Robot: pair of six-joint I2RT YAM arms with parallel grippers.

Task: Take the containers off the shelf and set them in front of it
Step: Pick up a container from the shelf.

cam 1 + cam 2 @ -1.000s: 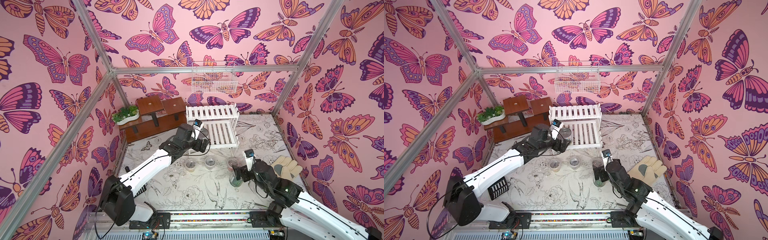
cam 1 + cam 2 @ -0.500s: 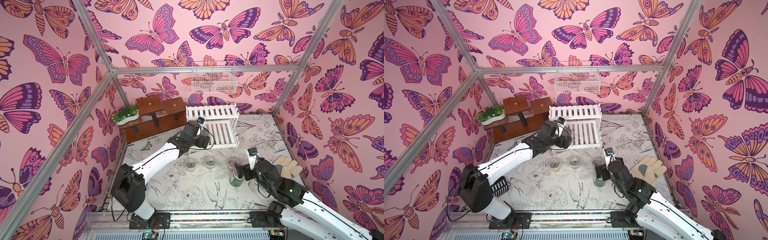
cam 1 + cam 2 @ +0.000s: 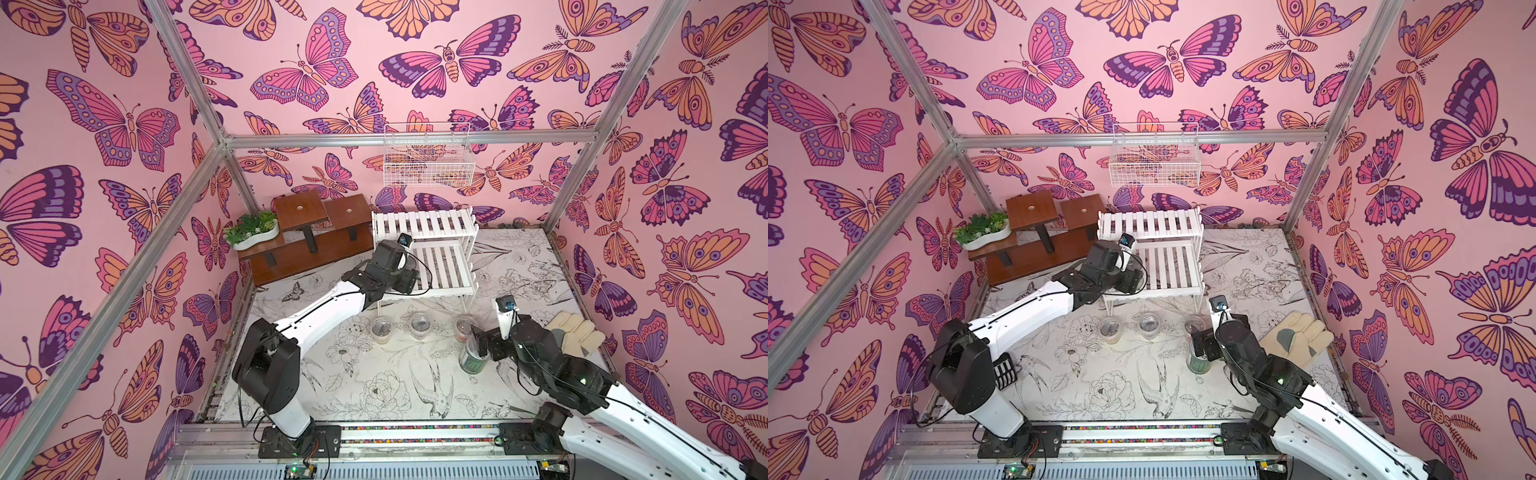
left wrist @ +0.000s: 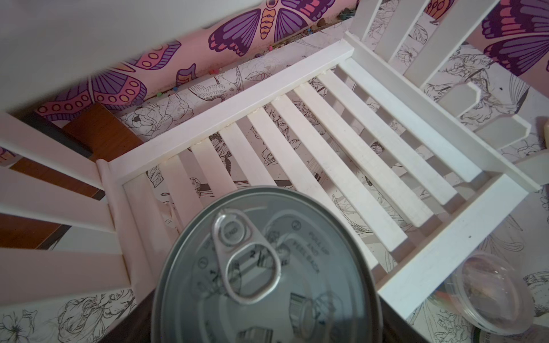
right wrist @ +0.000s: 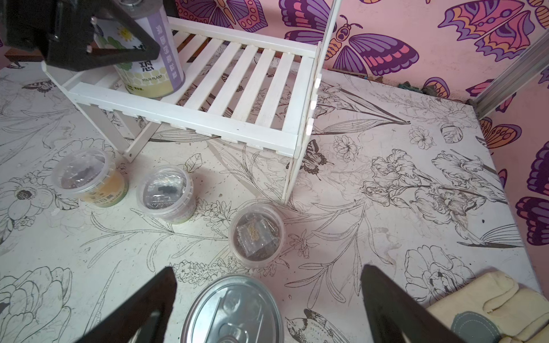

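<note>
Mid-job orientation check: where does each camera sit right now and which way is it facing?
Top views: high above the arm bases, looking down toward the back wall; left arm, right arm, the shelf and the watermelon can show.
Left wrist: above the shelf's lower tier, looking down on the white-labelled can; no end effector clearly shows.
Right wrist: low before the shelf, facing it; right end effector open, straddling the watermelon can; left end effector at the white-labelled can.
Shared: both wrist views show the white-labelled can.
</note>
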